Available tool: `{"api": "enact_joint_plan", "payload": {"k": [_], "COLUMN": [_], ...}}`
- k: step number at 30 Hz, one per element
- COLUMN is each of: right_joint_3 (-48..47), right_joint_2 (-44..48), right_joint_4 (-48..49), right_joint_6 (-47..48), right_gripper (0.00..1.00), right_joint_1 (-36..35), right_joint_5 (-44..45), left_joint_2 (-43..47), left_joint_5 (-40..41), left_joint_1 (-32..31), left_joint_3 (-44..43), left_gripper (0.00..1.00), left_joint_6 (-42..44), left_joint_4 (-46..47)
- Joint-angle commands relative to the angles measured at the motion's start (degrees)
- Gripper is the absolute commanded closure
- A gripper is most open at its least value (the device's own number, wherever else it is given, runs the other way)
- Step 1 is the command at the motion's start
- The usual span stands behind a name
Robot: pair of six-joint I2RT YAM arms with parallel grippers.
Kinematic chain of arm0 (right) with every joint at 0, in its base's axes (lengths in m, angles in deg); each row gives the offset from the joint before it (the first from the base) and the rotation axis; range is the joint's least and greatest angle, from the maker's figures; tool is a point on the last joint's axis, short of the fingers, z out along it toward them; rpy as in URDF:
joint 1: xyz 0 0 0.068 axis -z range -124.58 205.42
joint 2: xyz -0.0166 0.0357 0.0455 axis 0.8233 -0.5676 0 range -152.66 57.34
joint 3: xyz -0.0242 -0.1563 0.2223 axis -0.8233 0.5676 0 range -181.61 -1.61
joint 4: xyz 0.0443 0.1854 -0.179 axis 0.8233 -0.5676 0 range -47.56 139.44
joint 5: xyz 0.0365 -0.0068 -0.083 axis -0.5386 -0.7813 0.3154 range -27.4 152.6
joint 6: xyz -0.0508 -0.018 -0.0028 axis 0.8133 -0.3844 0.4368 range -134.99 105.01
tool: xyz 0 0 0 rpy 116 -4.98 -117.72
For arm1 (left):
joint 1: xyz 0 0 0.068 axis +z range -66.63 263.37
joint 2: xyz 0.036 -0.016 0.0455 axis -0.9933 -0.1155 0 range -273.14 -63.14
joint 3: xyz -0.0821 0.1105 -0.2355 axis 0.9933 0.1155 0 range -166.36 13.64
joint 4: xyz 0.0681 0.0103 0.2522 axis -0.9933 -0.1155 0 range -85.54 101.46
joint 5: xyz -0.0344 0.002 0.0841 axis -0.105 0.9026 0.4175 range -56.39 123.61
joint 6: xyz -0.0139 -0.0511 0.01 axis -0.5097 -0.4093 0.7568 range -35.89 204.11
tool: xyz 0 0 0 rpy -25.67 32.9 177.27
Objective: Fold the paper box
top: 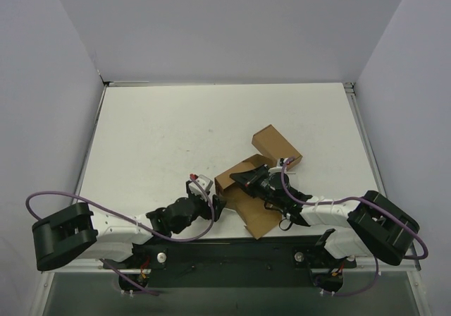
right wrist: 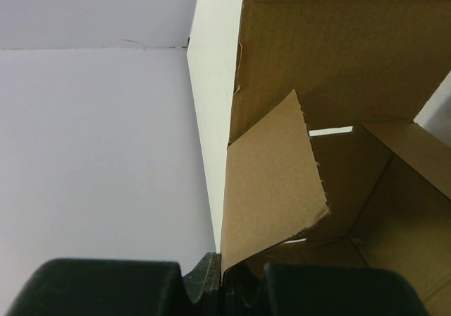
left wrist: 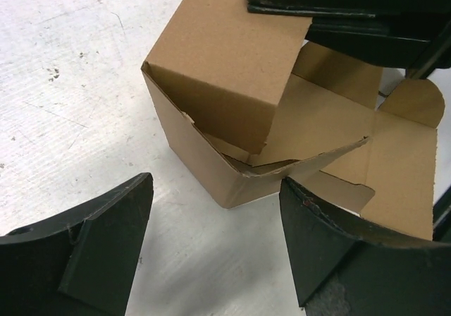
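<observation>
— Just ahead of your left claw [top: 215, 204] sits the paper box [top: 255, 216]. That claw is spread wide and pinching nothing. Its two fingers [left wrist: 106, 245] stand one on each side of the box's near corner, close to it but not touching.

— Which way is the box from that claw?

— Straight out past the fingertips and a bit to the right. The squarish part with its walls up is the closest bit. From there the flat flaps [left wrist: 394, 168] run off to the right, so the long way of the cardboard goes from your left claw toward your right arm.

— And my right claw?

— Your right claw [top: 257, 182] is pressed together on a flap of the box, on the side of the box away from your left claw.

— Which arm should move?

— The left one, I think. It is free and right beside the box. The flap [left wrist: 218, 62] held by your right claw leans over the box's open top on the side facing it. A push from the box's left side looks like the next job, while your right claw holds the box.
</observation>
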Motion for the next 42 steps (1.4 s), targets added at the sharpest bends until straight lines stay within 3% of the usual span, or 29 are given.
{"api": "enact_joint_plan", "payload": {"k": [1,7,20,32,42], "right_joint_3": [0.7,1.7,3.6,4.8,5.9], "right_joint_2": [1.7,3.2,3.8,4.8,6.7], "right_joint_4": [1.3,-0.2,-1.2,-1.6,-2.0], "right_joint_6": [1.8,1.8,1.7,1.8,1.9], "right_gripper": [1.0,1.0,1.0,1.0,1.0], "right_joint_1": [-0.2,-0.7,-2.1,-2.6,-4.1], "right_joint_5": [2.9,4.9,6.6,8.4,10.8], "left_joint_2": [-2.9,-6.0,-12.8,-17.3,-21.3], "left_joint_5": [5.7,7.8,11.1,15.1,25.7], "left_joint_1": [-0.3,-1.1,-1.7,-4.4,-6.9], "left_joint_3": [-3.1,-1.8,-6.2,-7.9,-12.1], "left_gripper": [0.19,0.19,0.21,0.29,0.42], "left_joint_6": [1.7,2.2,4.7,5.2,5.4], "left_joint_4": [6.1,15.9,20.8,20.0,13.9]}}
